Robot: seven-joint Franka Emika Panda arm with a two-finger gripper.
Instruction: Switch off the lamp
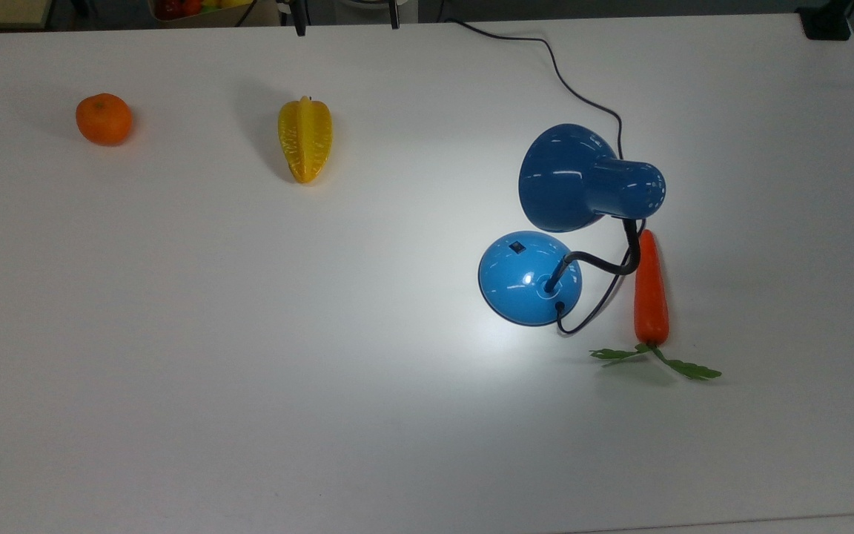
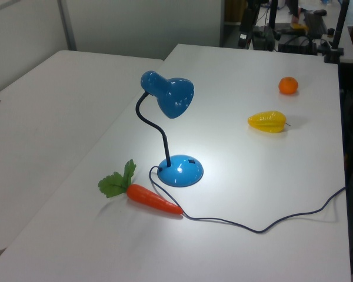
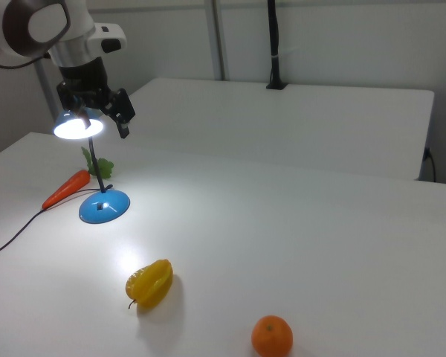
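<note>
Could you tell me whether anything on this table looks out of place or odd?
Nothing is spilled or damaged. The lamp stands upright and lit on the table; the only quirk is its cord, which runs under the carrot beside the base.

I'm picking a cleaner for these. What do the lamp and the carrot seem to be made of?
The lamp looks like glossy blue painted metal or hard plastic: sharp highlights streak its shade and base. Its bendy neck is matte black. The carrot looks like smooth moulded plastic, uniformly orange, with flat green leaves, likely fake.
</note>
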